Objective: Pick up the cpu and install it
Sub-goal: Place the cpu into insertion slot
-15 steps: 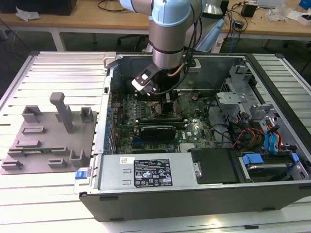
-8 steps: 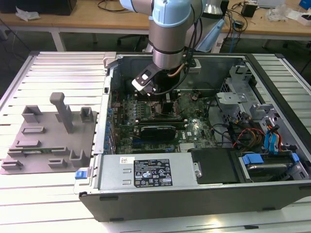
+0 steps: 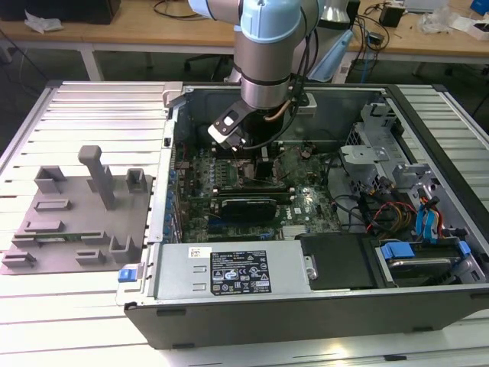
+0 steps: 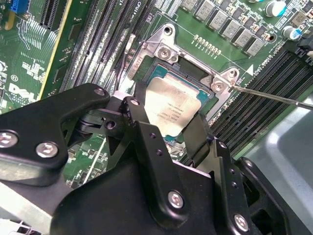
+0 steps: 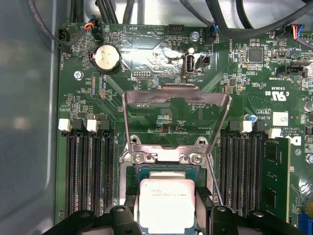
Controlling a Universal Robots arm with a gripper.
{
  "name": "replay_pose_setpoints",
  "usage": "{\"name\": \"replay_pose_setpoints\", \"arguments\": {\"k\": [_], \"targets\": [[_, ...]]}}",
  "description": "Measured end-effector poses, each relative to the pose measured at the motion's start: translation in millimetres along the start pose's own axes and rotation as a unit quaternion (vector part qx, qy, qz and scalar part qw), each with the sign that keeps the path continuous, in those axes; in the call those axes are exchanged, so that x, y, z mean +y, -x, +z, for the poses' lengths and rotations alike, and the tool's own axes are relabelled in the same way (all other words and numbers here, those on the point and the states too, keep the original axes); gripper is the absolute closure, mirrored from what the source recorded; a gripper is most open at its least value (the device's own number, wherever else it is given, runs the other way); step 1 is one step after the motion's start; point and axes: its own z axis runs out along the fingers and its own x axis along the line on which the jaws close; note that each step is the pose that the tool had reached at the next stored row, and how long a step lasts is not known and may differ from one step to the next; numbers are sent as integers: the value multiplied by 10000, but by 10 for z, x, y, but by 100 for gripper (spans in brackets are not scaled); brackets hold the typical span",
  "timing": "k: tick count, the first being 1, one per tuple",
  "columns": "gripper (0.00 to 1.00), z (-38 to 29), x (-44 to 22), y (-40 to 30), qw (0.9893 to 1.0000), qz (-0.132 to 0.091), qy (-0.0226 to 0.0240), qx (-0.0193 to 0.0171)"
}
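The black gripper [image 4: 170, 121] is the closest thing in the second wrist view, and its two fingers [image 4: 198, 138] are part open at two opposite sides of the cpu [image 4: 172, 100] - they are not yet pinching it. The cpu is a small flat square with a shiny pale top. It is right at the open socket [image 4: 164, 51] on the green board [image 5: 146, 68]; I cannot tell if it is sitting all the way down in it or is just above it. In the first wrist view the metal lid [image 5: 176, 115] of the socket stands tipped up just past the cpu, and long black slots [image 5: 88, 171] run along both sides of the socket. A round silver battery [image 5: 106, 58] sits further off on the board. A thin metal bar [image 4: 274, 96] sticks out from the socket's corner. In the exterior view the arm [image 3: 263, 53] reaches down into the big open computer case [image 3: 306, 325] near its twelve o'clock side. A grey box with a label [image 3: 237, 271] fills the case's six o'clock side. A grey plate with posts [image 3: 76, 222] lies on the table [image 3: 76, 313] at nine o'clock from the case - well apart from the gripper.
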Motion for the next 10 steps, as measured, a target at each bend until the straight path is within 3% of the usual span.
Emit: {"name": "replay_pose_setpoints", "arguments": {"k": [3, 5, 10], "targets": [[45, 5, 2, -3, 10000, 0, 4, 7], [39, 1, 0, 0, 10000, 0, 0, 1], [39, -96, 3, 2, 10000, 0, 0, 0]]}}
